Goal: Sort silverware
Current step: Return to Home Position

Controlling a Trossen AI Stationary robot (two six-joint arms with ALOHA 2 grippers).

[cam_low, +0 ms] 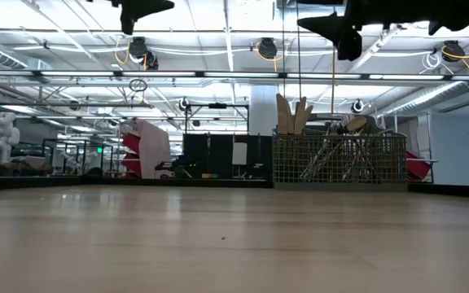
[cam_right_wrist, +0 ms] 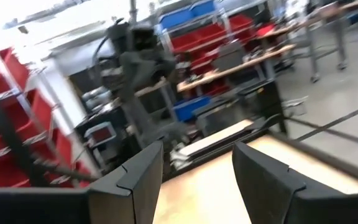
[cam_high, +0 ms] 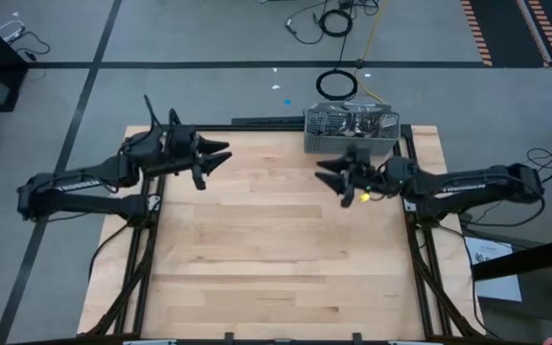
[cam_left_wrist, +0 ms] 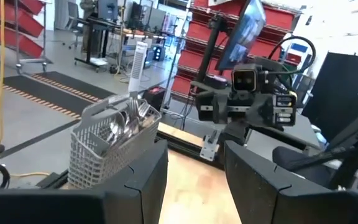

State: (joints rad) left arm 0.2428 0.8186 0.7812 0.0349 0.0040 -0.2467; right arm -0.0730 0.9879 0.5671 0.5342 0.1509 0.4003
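Filling grey mesh caddy (cam_left_wrist: 95,160): shiny silverware (cam_left_wrist: 127,122); left claw (cam_left_wrist: 195,148), right claw (cam_right_wrist: 197,148) agape.

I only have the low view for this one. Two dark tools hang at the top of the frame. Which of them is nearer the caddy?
Observer: From above, the right tool sits just in front of the caddy. The left tool is over the table's left side.
Operator: Is either one holding anything?
Observer: No. Each wrist view shows that arm's fingers apart with nothing between them.
Operator: Any silverware lying on the table?
Observer: The high view shows no piece on the table.
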